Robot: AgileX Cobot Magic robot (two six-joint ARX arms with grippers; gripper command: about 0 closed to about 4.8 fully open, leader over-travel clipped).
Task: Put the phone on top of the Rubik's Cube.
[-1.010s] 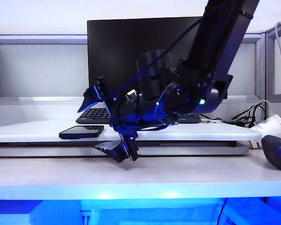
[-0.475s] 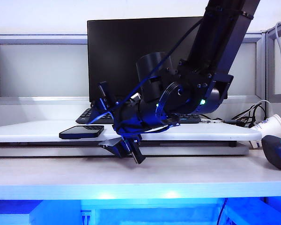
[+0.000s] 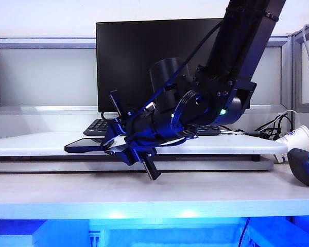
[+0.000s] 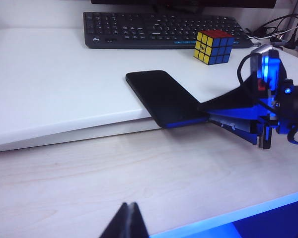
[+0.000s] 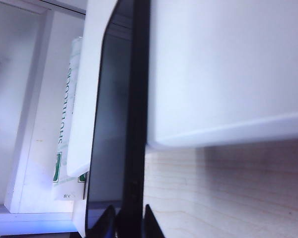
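**Right hand closed on the phone's overhanging end**

The phone (image 4: 161, 96) lay flat on a white raised shelf (image 4: 54, 94) set on the bench (image 4: 139, 173), screen up, with its near end jutting past the shelf's front edge. The right hand (image 4: 207, 117) reached in from the right at shelf height, one finger above and one below that overhanging end; in the right wrist view the two fingertips (image 5: 108, 220) sat tight against either face of the phone's (image 5: 120, 124) thin edge, so the hand was gripping the phone, which had not left the shelf. In the exterior view the same hand (image 3: 113, 145) met the phone (image 3: 85, 145) just left of the middle, the dark arm slanting down to it from the upper right.

The Rubik's Cube (image 4: 213, 46) stood on the shelf farther back and to the right of the phone, well apart from it, just in front of the right part of a black keyboard (image 4: 159, 29). It showed yellow, blue and red squares.

The left hand (image 4: 125, 223) hung low over the bench's near edge, away from everything; its two fingertips appeared pressed together with nothing between them.

A dark monitor (image 3: 144, 62) stood behind the keyboard. At the far right of the bench lay a tipped paper cup (image 3: 298, 139) and a dark rounded object (image 3: 304, 165).
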